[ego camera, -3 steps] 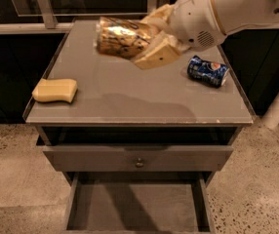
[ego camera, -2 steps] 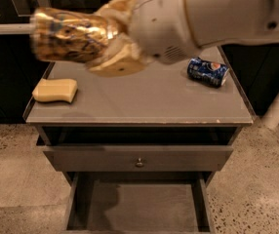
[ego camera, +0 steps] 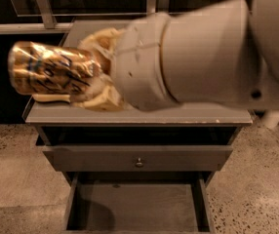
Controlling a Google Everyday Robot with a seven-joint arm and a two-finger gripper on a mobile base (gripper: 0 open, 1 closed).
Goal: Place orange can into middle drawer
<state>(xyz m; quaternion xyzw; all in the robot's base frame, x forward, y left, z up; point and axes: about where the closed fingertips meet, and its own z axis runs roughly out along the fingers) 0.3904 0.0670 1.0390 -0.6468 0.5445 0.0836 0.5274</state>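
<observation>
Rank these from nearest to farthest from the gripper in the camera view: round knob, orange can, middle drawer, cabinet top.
1. orange can: held in the gripper, up at the left.
2. cabinet top: just beneath the gripper.
3. round knob: lower, centred on the drawer front.
4. middle drawer: pulled open, lowest in the picture.

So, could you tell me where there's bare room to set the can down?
The open drawer has a bare floor, wall to wall, below the knobbed front. The tabletop shows a bare front strip and a bare patch at the back left; the arm hides much of the rest. The gripper, shut on the can, crowds its left edge.
</observation>
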